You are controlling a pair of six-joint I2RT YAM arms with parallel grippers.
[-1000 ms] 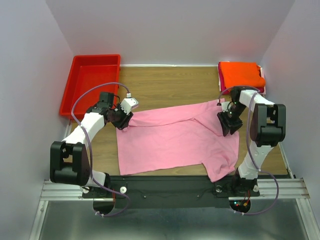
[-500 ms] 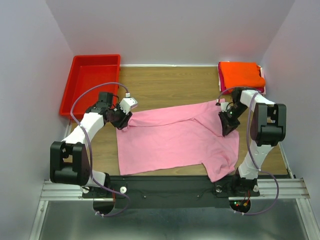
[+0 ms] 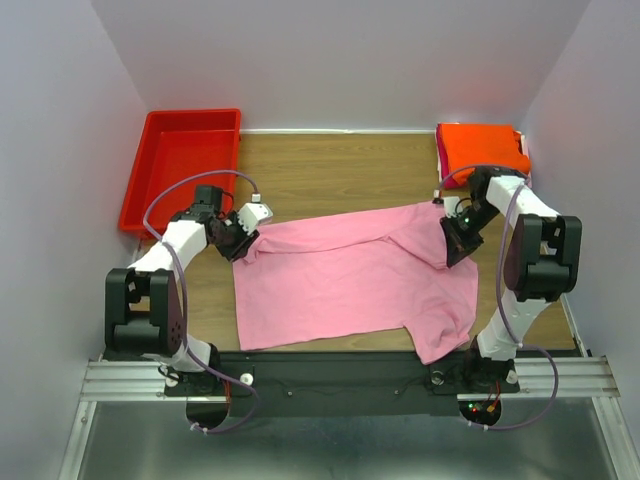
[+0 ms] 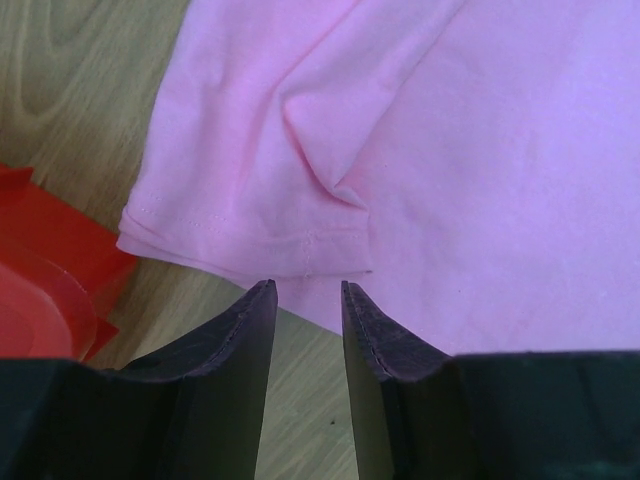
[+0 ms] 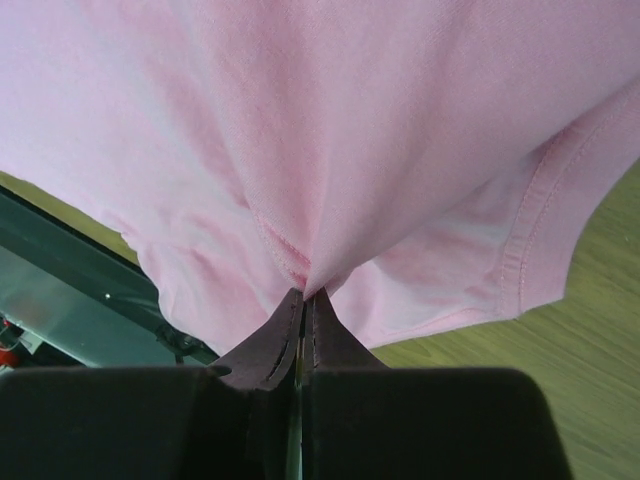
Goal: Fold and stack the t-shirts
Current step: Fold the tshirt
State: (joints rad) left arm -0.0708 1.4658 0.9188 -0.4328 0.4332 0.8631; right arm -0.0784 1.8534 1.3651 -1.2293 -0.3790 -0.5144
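The light pink t-shirt lies spread across the middle of the wooden table, its hem toward my left arm and its collar end toward my right, one sleeve hanging near the front rail.

My right gripper is clenched tight on a pinch of that pink cloth: in the right wrist view the fabric gathers into a ridge that runs straight down between my two fingertips, which sit pressed together with the cloth between them. A sleeve hem with its stitching shows just to the right of the pinch.

My left gripper stands parted, with a clear gap between its fingers, and nothing in that gap. The folded corner of the shirt's hem lies just ahead of the tips (close, but I cannot tell if it touches them).

At the far right corner the bright orange t-shirt rests folded, with a darker pink-red one showing at its edge. The red tray sits at the far left.
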